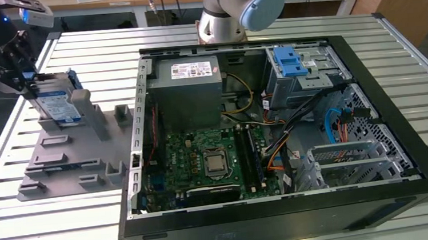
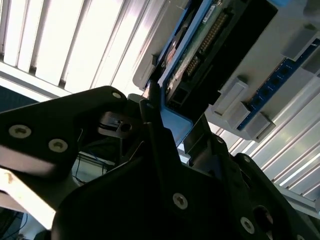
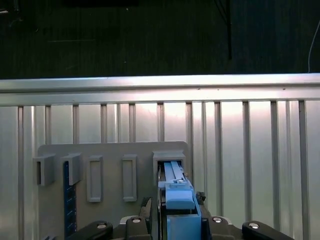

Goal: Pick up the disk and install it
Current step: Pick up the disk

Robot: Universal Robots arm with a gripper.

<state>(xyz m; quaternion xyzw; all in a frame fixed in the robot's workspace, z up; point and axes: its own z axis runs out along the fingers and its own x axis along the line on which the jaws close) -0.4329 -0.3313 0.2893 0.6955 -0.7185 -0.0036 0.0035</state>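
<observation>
The disk stands on edge in a slot of the grey holder at the exterior view's left, silver with a blue-and-white label and a blue bracket. My gripper sits at its upper end, part open around the blue bracket. In the first wrist view the bracket's blue end lies between the two black fingers, my gripper straddling it. The second wrist view looks past a black finger pressed to the bracket, with the disk's connector edge beyond it and my gripper part open around the blue plastic.
An open computer case lies on the slatted metal table, with a drive bay and blue latch at its far corner. The arm's base stands behind the case. The holder has several other slots, one holding a blue strip.
</observation>
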